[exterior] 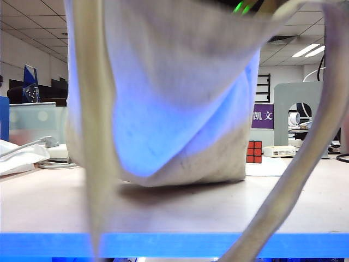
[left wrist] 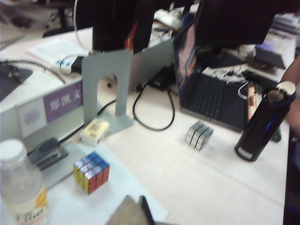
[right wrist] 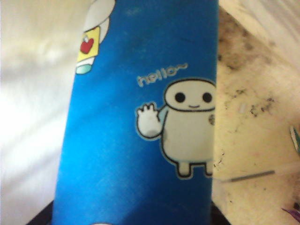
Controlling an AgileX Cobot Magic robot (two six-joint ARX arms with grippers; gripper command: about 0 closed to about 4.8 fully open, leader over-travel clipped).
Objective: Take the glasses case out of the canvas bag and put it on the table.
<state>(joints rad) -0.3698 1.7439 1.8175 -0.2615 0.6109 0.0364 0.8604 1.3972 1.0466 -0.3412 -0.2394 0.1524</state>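
The canvas bag [exterior: 180,82] hangs lifted above the table [exterior: 191,207] and fills most of the exterior view, with its straps [exterior: 95,164] dangling past the blue front edge. Both grippers are hidden there. In the left wrist view my left gripper [left wrist: 140,213] is shut on a fold of the beige bag cloth [left wrist: 124,213]. In the right wrist view the bright-blue glasses case [right wrist: 140,117] with its white cartoon figure fills the frame inside the bag's stained lining [right wrist: 253,140]. My right gripper [right wrist: 129,218] is closed around it, a dark finger showing at each side.
On the table stand a red Rubik's cube [exterior: 254,152] [left wrist: 91,172] on white paper [left wrist: 93,201], a clear bottle [left wrist: 21,187], a grey bookend [left wrist: 105,79], a silver cube [left wrist: 198,135], a laptop [left wrist: 211,89] and a dark flask [left wrist: 262,124].
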